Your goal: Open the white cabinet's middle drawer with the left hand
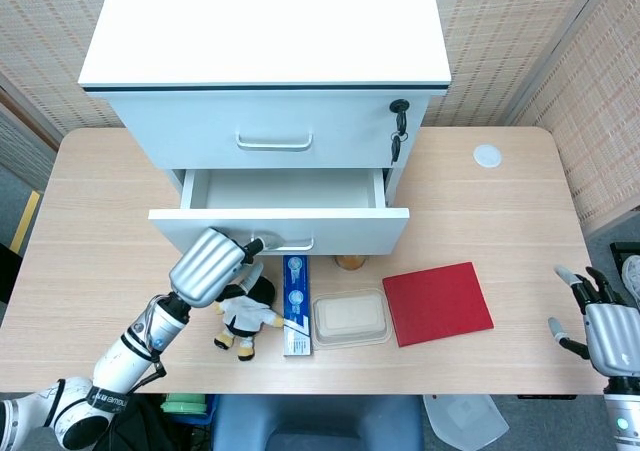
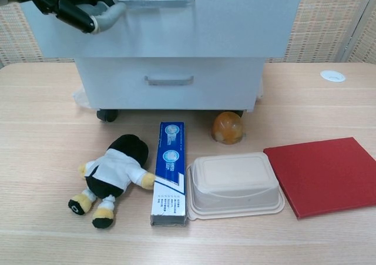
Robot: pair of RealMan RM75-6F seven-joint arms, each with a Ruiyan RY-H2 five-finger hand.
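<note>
The white cabinet (image 1: 265,31) stands at the back of the table. Its middle drawer (image 1: 280,226) is pulled out toward me and shows an empty inside (image 1: 285,188). My left hand (image 1: 210,264) grips the left end of the drawer's metal handle (image 1: 285,244); in the chest view the same left hand (image 2: 79,9) hooks the handle (image 2: 161,2) at the top left. The drawer front (image 2: 235,18) overhangs the bottom drawer (image 2: 170,83). My right hand (image 1: 610,326) hovers open above the table's right front corner, holding nothing.
In front of the cabinet lie a plush doll (image 1: 245,311), a blue toothpaste box (image 1: 294,301), a beige lidded food box (image 1: 350,318), a red notebook (image 1: 437,302) and an orange ball (image 2: 227,128) under the drawer. Keys (image 1: 398,131) hang from the top drawer's lock. A white disc (image 1: 487,155) sits far right.
</note>
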